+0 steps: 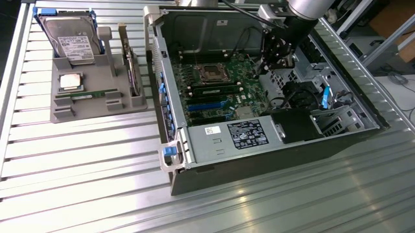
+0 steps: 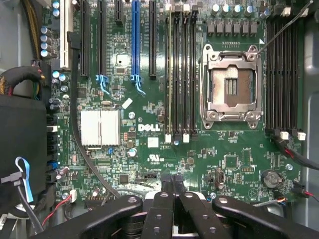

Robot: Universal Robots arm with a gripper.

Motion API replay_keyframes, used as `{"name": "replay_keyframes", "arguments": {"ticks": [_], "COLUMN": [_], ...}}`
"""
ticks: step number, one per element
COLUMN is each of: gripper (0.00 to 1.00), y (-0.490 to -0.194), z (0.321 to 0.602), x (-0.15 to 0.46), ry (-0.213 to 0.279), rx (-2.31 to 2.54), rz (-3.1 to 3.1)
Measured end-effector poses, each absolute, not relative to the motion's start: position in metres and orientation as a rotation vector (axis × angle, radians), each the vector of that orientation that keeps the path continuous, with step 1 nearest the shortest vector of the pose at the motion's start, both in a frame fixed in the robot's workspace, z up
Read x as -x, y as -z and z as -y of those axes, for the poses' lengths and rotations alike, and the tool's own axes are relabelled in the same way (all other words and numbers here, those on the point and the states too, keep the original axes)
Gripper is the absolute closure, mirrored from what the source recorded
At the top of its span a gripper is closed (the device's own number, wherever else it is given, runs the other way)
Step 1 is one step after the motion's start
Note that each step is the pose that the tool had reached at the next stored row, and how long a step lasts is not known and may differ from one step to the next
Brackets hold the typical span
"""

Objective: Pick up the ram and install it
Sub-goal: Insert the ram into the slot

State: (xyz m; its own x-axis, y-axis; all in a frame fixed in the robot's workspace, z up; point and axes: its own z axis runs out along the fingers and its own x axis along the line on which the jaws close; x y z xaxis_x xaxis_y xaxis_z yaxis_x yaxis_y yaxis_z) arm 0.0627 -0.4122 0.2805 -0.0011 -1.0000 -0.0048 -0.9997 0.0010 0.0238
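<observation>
The ram [image 1: 89, 95] stands on its long edge in the grey holder tray [image 1: 97, 109], just in front of the square processor chip [image 1: 70, 82], with the hard drive [image 1: 73, 44] standing behind that and a card [image 1: 132, 73] upright toward the computer case [image 1: 272, 145]. The gripper [image 1: 277, 54] hangs well apart from it, inside the open case above the motherboard [image 2: 164, 134], near the empty CPU socket [image 2: 230, 87] and black memory slots [image 2: 180, 74]. Its fingers [image 2: 162, 209] look pressed together, holding nothing.
</observation>
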Motion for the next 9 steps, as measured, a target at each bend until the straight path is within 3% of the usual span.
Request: {"name": "replay_keyframes", "arguments": {"ticks": [9], "gripper": [0.9], "y": [-0.2806], "z": [0.4122], "x": [-0.0532], "ry": [0.018], "rx": [-2.217], "rz": [2.219]}}
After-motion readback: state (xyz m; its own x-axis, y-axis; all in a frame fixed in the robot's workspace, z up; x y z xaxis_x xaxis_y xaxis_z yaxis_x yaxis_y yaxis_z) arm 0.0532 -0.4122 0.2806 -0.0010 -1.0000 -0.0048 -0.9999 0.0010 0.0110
